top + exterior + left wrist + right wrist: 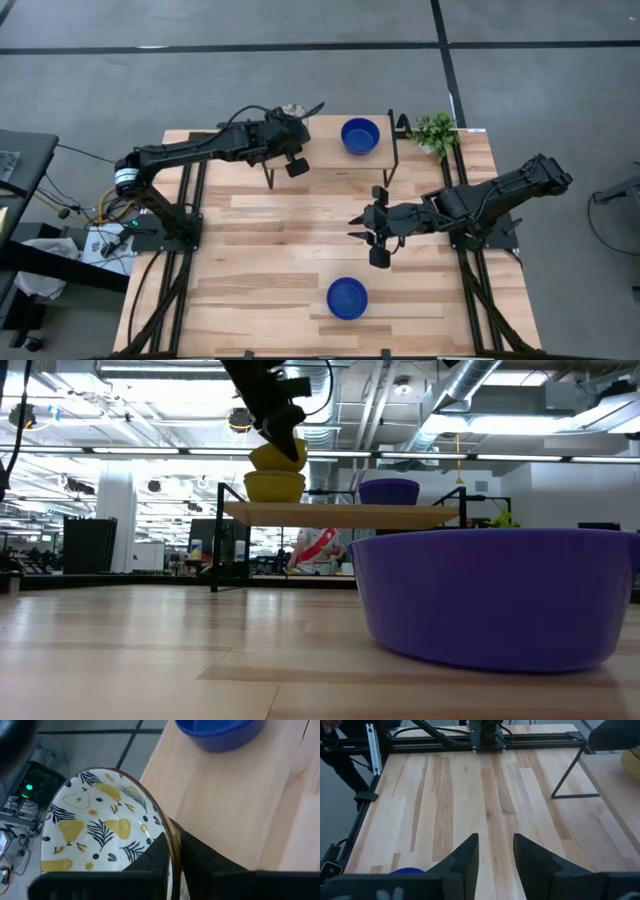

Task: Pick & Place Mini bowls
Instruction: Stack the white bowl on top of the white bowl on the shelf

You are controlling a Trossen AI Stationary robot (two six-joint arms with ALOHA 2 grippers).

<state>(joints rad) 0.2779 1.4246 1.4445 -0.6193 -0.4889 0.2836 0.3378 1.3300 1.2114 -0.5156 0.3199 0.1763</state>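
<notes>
A: Left gripper (172, 857)?
B: Clamped on the rim of a small round white bowl with yellow pears and dark leaves printed inside (97, 827); one finger inside the rim, one outside. Low view shows the bowl yellow outside, held tilted just above a second yellow-sided bowl (273, 486) that sits on the raised wooden shelf (400, 515).

A: Where on the table is that?
B: Far side, left end of the shelf, per the high view. The left gripper (290, 125) hangs over that end.

A: Other bowls?
B: A glossy cobalt blue round bowl (360, 135) sits on the shelf's right part, well apart from the held one. Another glossy blue bowl (347, 298) sits on the light wood plank tabletop (250, 250) near the front edge; it fills the low view's right side.

A: Right gripper (495, 852)?
B: Fingers spread with a gap, gripping nothing, over bare planks mid-table (362, 227). The front blue bowl is near it but apart.

A: Anything else?
B: A small green leafy potted plant (435, 130) at the far right corner, beside the shelf.
</notes>
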